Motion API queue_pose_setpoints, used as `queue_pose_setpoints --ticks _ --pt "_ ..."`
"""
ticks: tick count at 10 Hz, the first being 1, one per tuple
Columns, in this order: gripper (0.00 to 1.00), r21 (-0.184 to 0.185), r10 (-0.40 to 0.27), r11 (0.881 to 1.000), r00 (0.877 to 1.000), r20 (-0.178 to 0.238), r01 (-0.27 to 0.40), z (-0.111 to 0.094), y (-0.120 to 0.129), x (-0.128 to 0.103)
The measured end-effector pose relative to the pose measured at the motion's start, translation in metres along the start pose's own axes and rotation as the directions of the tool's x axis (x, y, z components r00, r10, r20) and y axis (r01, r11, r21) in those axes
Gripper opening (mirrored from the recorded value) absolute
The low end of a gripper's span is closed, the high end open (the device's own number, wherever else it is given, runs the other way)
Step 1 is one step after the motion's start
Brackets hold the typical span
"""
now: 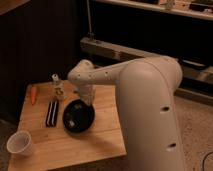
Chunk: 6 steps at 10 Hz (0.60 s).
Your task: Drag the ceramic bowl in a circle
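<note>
The ceramic bowl (77,117), glossy black and shallow, is held above the middle of the wooden table (102,145) and looks slightly tilted. My white arm reaches in from the right and bends down to the bowl's far right rim. The gripper (88,104) is at that rim, shut on it and largely hidden under the wrist.
A translucent white cup (20,144) stands at the front left corner. A black rectangular object (51,113) lies just left of the bowl. An orange carrot (33,94) and a small bottle (56,86) are at the back left. Dark shelving stands behind the table.
</note>
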Motion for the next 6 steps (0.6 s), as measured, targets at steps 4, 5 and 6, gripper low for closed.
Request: queue_pose_setpoints --ticks 4,5,6 --pt "0.14 0.005 0.131 0.991 0.99 -0.061 -0.131 0.02 -0.058 0.061" --pt "0.14 0.011 0.153 0.988 0.986 -0.071 -0.153 0.021 -0.067 0.079" --pt "0.14 0.021 0.176 0.984 0.981 -0.085 -0.175 0.023 -0.078 0.101"
